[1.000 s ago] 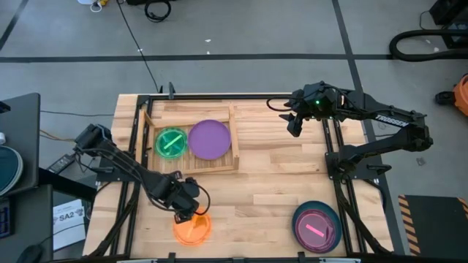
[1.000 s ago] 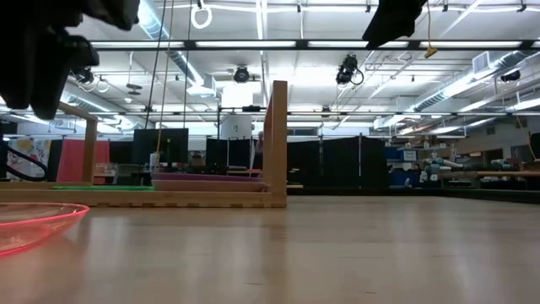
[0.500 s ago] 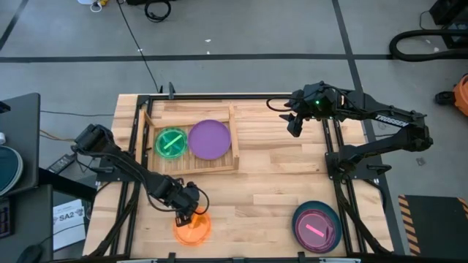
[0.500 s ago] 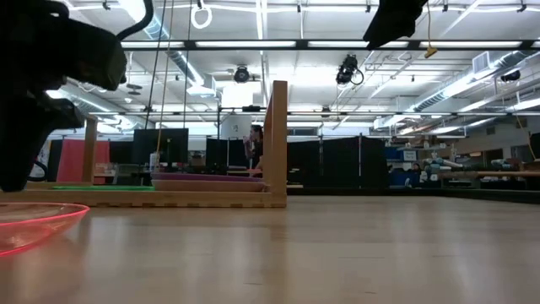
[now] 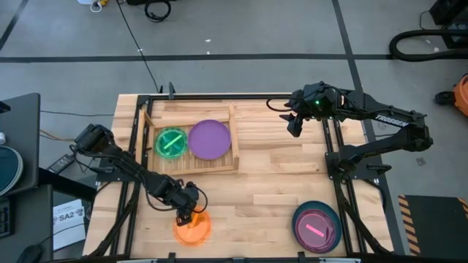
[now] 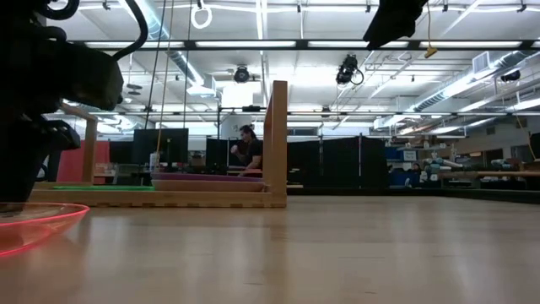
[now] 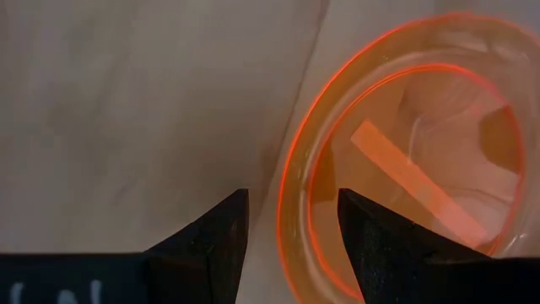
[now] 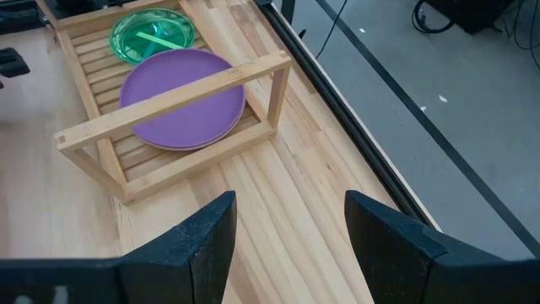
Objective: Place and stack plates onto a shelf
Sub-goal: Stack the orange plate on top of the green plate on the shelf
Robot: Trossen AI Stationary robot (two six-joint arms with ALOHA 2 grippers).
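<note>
Orange and translucent, the small plate [image 5: 192,227] lies flat on the plank table [image 5: 278,190] at about seven o'clock, with the left gripper [image 5: 186,215] right over its rim; in the left wrist view its fingers [image 7: 211,245] stand apart, straddling the plate's edge. The likely trouble is a thin rim lying flush on wood: if the fingers close too high they could skate off it, or push the plate toward the near edge instead of lifting it. At five o'clock a pink plate [image 5: 316,229] sits nested in a dark teal plate [image 5: 300,216], well apart from anything else. Farther off, at eleven o'clock, the wooden shelf [image 5: 235,139] already holds a green plate [image 5: 172,142] beside a larger purple plate [image 5: 210,139]; its raised rails would catch a plate brought in too low. The right gripper [image 5: 295,126] waits at one o'clock, fingers apart and holding nothing, clear of that route.
</note>
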